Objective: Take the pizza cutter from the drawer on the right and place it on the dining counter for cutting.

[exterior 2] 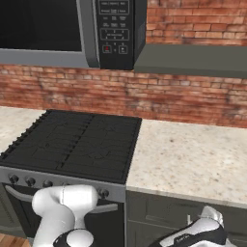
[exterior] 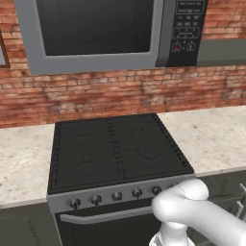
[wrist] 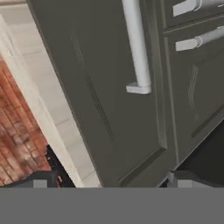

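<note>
- Red brick wall (exterior: pixel 96 93) is backing a simulated kitchen, where a black gas stove (exterior: pixel 115 149) is sitting between two stretches of beige speckled stone countertop (exterior 2: pixel 193 159), under a grey-framed microwave (exterior: pixel 96 33).
- Below the right stretch of countertop, the dark charcoal-grey flat drawer front (wrist: pixel 109 100) is filling much of the hand view, closed, with its slim silver bar handle (wrist: pixel 138 48) running across it and ending in a squared foot.
- The white arm's two-finger gripper (wrist: pixel 109 180) is hanging just in front of that drawer front, its dark tips standing wide apart and holding nothing; the handle is lying above and slightly right of the line between them, not yet between the tips.
- The pizza cutter is presumably lying inside the closed drawer, so its place is only a guess.
- Risk: the tips are aiming at flat panel rather than bar, so closing now would likely be pinching air or scraping the front.
- Risk: two more silver handles (wrist: pixel 199 39) are sitting near on the right, so a sideways drift could be hooking the wrong front.
- Risk: grabbing the bar at its very end could be letting it slip out during the pull.
- Risk: the arm's white elbow (exterior: pixel 187 202) is crowding the stove's silver oven bar (exterior: pixel 101 216) and knobs, so a wide pull could be bumping them.
</note>
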